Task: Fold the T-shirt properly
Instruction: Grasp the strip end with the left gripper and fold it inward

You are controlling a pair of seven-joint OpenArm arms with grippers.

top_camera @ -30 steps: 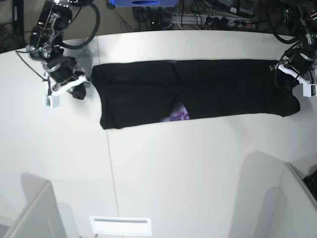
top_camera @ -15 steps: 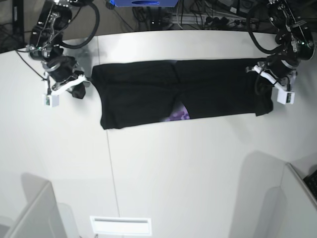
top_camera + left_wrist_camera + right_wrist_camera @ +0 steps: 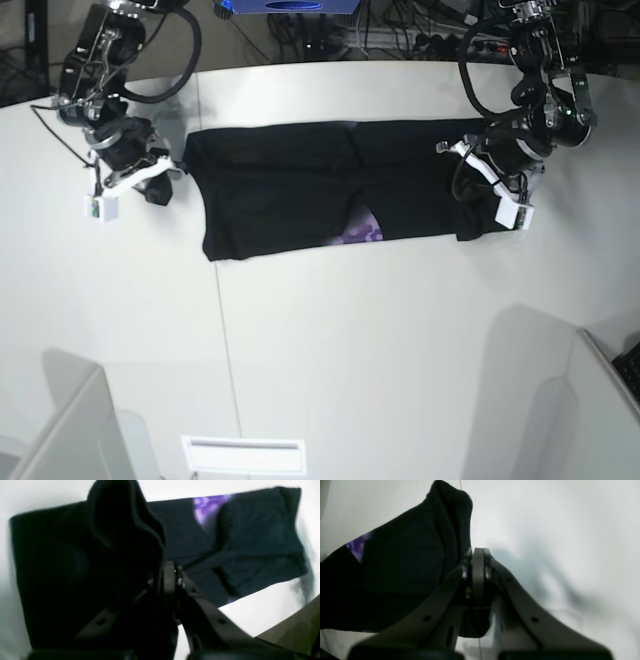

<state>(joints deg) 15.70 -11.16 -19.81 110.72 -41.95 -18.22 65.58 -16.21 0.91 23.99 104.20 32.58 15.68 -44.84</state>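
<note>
The black T-shirt (image 3: pixel 290 190) lies as a long strip across the white table (image 3: pixel 350 330), with a patch of purple print (image 3: pixel 358 232) at its near edge. My left gripper (image 3: pixel 478 195), on the base view's right, is shut on the shirt's end and holds it raised and doubled back over the strip. In the left wrist view, bunched cloth (image 3: pixel 120 530) rises from the closed left gripper (image 3: pixel 165 580). My right gripper (image 3: pixel 152 185) is shut and empty, just beyond the opposite end. In the right wrist view, the right gripper (image 3: pixel 477 575) is shut on nothing well above the table, with black cloth (image 3: pixel 395 575) lying below it.
Cables and a blue device (image 3: pixel 285 6) line the table's far edge. A thin seam (image 3: pixel 222 330) runs across the tabletop. A white slotted plate (image 3: pixel 243 455) sits at the near edge, with grey panels at the near left (image 3: pixel 60 430) and near right (image 3: pixel 605 400).
My left gripper has carried the shirt's end leftward in the base view, over the strip, so the flat part is shorter. The right arm has stayed put.
</note>
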